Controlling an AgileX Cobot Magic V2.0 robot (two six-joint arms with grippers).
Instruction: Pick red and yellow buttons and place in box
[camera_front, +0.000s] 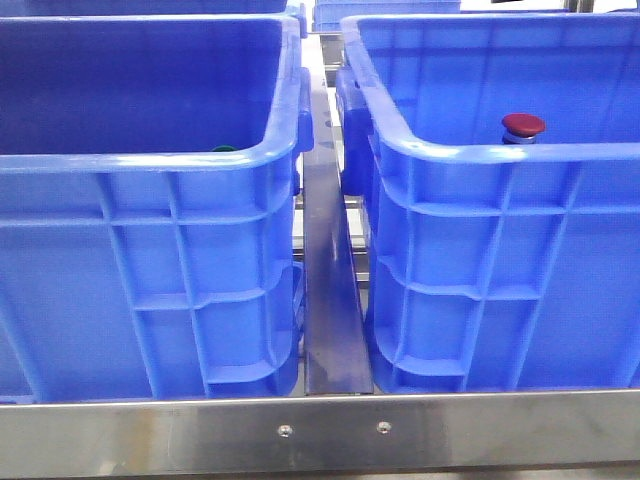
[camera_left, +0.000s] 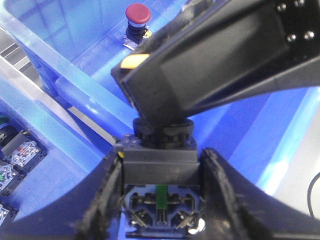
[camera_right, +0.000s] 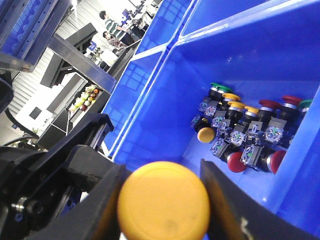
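Note:
The yellow button is held at both ends above the box (camera_left: 240, 135), the right-hand blue crate (camera_front: 500, 250). My left gripper (camera_left: 162, 167) is shut on its black contact block (camera_left: 159, 150). My right gripper (camera_right: 160, 182) is shut on its round yellow head (camera_right: 165, 207). In the left wrist view a black right-gripper finger (camera_left: 200, 70) covers most of that head, leaving a yellow sliver (camera_left: 134, 61). The red button (camera_front: 523, 125) stands upright on the floor of this box (camera_left: 137, 14). Neither gripper shows in the front view.
The left blue crate (camera_front: 150, 250) holds a pile of several red, yellow and green buttons (camera_right: 245, 135); a green top (camera_front: 223, 150) peeks over its rim. A steel rail (camera_front: 330, 300) runs between the crates and a steel bar (camera_front: 320, 430) crosses the front.

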